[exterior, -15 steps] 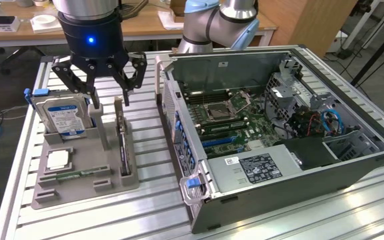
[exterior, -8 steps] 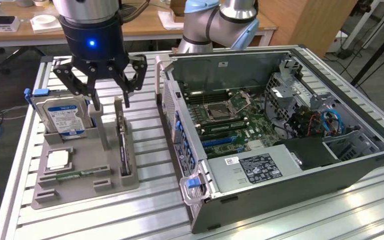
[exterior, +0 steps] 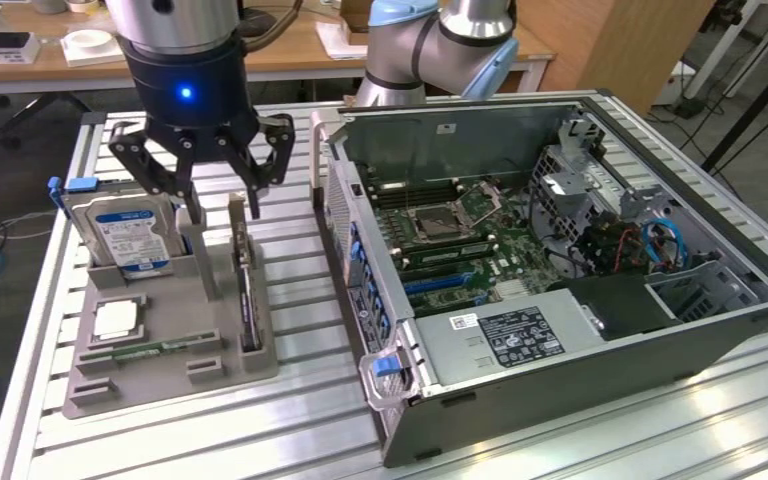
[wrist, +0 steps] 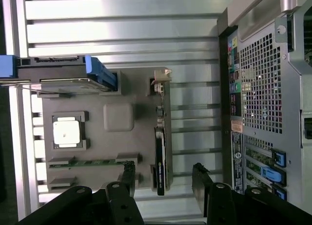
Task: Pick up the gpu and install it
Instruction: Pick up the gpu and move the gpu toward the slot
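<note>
Fingers (wrist: 128, 175) are spread wide and empty, one to each side of the upright gpu (wrist: 160, 159), whose long axis runs across their closing line.

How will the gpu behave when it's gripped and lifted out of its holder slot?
Probably stiff: the gpu is a thin flat card standing on edge in the gray holder. Likely light for its size, yet it may bind or tilt if pulled off-vertical from its narrow slot. Possibly fragile: its faces look like bare circuit board, where the open pincer would press.
</note>
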Available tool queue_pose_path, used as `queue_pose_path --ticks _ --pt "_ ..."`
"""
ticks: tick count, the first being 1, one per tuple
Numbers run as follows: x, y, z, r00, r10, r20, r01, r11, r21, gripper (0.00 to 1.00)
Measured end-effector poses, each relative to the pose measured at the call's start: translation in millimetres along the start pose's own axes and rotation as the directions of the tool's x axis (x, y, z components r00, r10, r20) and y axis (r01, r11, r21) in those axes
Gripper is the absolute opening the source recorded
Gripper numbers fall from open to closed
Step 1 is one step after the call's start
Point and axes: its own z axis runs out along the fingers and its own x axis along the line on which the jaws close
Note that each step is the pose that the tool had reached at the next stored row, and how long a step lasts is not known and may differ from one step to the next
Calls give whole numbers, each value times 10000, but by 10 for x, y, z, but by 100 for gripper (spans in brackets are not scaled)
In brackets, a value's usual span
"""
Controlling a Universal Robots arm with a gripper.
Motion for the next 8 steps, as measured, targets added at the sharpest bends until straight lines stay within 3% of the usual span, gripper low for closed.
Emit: queue_pose_path --ticks 8 --pt "-1 -2 45 10000 0 0 0 10000 0 59"
